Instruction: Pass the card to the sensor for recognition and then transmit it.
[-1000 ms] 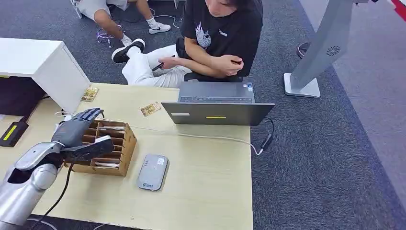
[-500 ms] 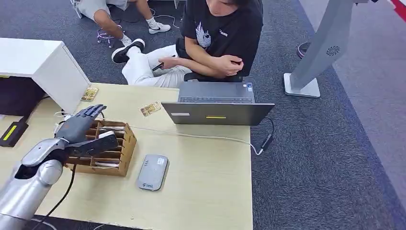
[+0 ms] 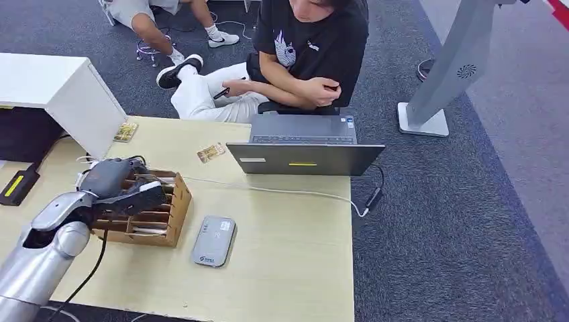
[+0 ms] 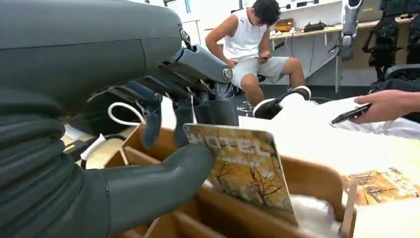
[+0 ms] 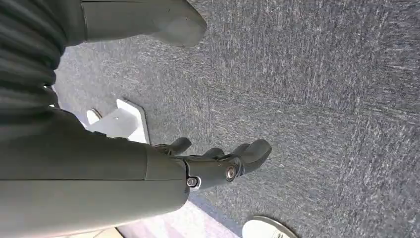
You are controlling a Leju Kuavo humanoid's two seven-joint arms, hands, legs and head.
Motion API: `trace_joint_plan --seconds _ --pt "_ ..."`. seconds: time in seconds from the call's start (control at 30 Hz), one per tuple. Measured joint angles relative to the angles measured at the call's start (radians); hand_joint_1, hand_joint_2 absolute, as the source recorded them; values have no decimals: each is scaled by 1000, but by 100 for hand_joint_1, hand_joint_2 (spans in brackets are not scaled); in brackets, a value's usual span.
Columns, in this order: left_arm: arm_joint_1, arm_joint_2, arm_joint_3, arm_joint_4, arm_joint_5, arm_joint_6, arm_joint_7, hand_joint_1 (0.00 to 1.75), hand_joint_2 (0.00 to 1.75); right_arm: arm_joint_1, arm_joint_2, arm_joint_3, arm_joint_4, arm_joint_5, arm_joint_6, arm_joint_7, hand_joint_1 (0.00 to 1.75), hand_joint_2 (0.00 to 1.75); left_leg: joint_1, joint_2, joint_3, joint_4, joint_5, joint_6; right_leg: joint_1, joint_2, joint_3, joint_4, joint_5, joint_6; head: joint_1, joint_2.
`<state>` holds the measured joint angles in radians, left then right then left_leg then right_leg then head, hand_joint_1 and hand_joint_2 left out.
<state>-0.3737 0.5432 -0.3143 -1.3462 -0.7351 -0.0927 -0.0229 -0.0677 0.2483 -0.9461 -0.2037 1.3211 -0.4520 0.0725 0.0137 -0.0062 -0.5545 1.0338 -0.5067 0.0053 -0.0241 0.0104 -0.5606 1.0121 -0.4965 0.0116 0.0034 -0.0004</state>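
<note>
In the head view, the left hand [image 3: 117, 184] sits over the wooden organizer box [image 3: 171, 215] on the table [image 3: 288, 268], its fingers curled down into the compartments. Just beside the box lies the grey card sensor [image 3: 213, 241], flat on the table and apart from the hand. Farther back, two loose cards [image 3: 211, 153] lie on the table, one near the open laptop [image 3: 305, 147] and one beside a white cabinet [image 3: 60, 94]. A thin white cable [image 3: 295, 192] runs across the table in front of the laptop. A person in a black shirt [image 3: 315, 47] sits behind the table with arms folded. In the left wrist view, the left hand's thumb [image 4: 163, 173] and darker fingers [image 4: 151, 124] pinch the card [image 4: 242, 168], a picture card with tree branches on a yellow ground; it stands tilted above the box's wooden dividers [image 4: 307, 183]. Another card [image 4: 379, 186] lies flat nearby, and a second person sits on a chair in the background. In the right wrist view, the right hand [image 5: 218, 163] hangs over grey carpet [image 5: 322, 74], fingers stretched open and grasping nothing.
</note>
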Motion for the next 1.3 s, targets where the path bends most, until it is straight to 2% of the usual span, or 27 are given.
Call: trace_joint_plan --seconds 1.0,1.07,1.17,1.23,1.3 --pt "-17 -1 -1 14 11 26 0 175 175 0 0 -5 0 -16 0 1 0 175 0 0 0 0 0 0 0 0 0 0 0 0 0 0" --pt "-16 -3 0 14 12 53 -10 175 175 0 0 -5 0 -15 0 1 0 175 0 0 0 0 0 0 0 0 0 0 0 0 0 0" --pt "-10 -18 12 4 11 161 -36 175 175 0 0 -5 0 -13 0 1 0 175 0 0 0 0 0 0 0 0 0 0 0 0 0 0" --pt "4 -31 32 -38 8 218 -43 175 175 0 0 -5 0 -13 0 2 0 175 0 0 0 0 0 0 0 0 0 0 0 0 0 0" --pt "15 -42 55 -90 5 246 -46 175 175 0 0 -5 0 -13 0 2 0 175 0 0 0 0 0 0 0 0 0 0 0 0 0 0"
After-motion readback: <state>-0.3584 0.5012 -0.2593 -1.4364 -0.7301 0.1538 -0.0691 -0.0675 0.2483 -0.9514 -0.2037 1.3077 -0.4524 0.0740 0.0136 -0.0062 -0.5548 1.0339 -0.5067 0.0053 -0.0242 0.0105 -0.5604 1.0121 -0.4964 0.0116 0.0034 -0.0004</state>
